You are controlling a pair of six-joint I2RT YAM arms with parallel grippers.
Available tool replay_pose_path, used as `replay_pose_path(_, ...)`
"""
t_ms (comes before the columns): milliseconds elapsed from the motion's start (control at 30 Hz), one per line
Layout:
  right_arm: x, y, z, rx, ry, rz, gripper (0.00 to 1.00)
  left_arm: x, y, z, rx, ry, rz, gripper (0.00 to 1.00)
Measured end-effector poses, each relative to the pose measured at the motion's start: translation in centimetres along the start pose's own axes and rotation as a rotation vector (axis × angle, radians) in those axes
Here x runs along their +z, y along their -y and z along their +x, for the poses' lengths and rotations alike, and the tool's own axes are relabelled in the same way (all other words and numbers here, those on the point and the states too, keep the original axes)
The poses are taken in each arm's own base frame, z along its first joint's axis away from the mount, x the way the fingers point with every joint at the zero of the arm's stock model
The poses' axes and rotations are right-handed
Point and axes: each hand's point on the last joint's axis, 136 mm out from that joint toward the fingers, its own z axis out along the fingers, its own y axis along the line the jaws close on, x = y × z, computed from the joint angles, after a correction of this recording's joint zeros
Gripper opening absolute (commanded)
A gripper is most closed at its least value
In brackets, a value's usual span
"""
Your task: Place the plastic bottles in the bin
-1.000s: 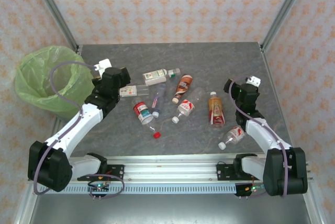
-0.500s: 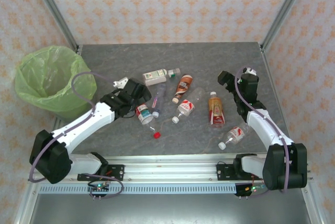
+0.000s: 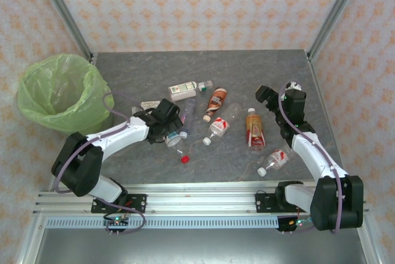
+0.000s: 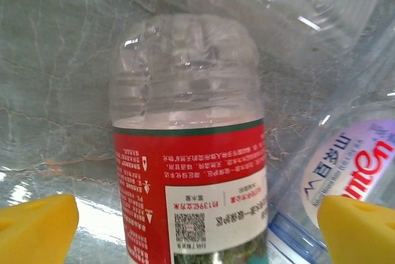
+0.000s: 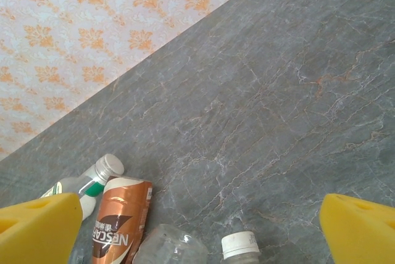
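Between the two yellow fingertips (image 4: 38,227) of my left gripper (image 4: 197,230) lies a clear bottle with a red label (image 4: 191,177); the jaws are open on either side of it. In the top view the left gripper (image 3: 166,122) is low over that bottle (image 3: 173,137). A purple-labelled bottle (image 4: 361,159) lies beside it. More bottles lie across the table: white-green (image 3: 183,90), brown (image 3: 215,100), orange (image 3: 253,127), and a red-white one (image 3: 274,160). The lime-green bin (image 3: 58,91) stands at the far left. My right gripper (image 3: 263,95) hangs open above the table with nothing in it.
A clear bottle's red cap (image 3: 184,159) lies near the front of the grey table (image 3: 259,66). In the right wrist view the brown bottle (image 5: 120,221), a white bottle cap (image 5: 241,245) and bare stone lie below the open right gripper (image 5: 197,227). Patterned walls enclose the table.
My left arm has swung from beside the bin to the middle of the table and come down over the red-labelled bottle. The right gripper has turned and shifted slightly left.
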Motion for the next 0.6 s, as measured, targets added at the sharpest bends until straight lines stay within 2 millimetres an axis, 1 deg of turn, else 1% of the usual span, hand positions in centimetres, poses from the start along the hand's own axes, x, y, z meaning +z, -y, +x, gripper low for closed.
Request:
replay_pose_path(100,0.0,-0.2,0.5,-0.01,-0.028,-0.012,0.99,0.9,0.2,0.5,-0.024,-0.017,0.014,0.93)
replay_pose_path(333,-0.1,-0.9,1.2,-0.032,-0.066,-0.042,0.99,2.0,1.5,0.2,-0.026,0.005,0.072,0.83)
replay_pose_path(400,-0.1,-1.1,1.3,-0.032,-0.07,-0.048,0.99,2.7,1.4,0.4,-0.023,0.004,0.073,0.81)
replay_pose_path(533,-0.1,-1.4,1.5,-0.028,-0.079,-0.064,0.99,3.7,0.6,1.0,-0.006,-0.001,0.058,0.76)
replay_pose_path(600,-0.1,-1.7,1.6,-0.023,-0.083,-0.079,0.99,3.8,0.6,1.0,-0.001,0.005,0.061,0.7)
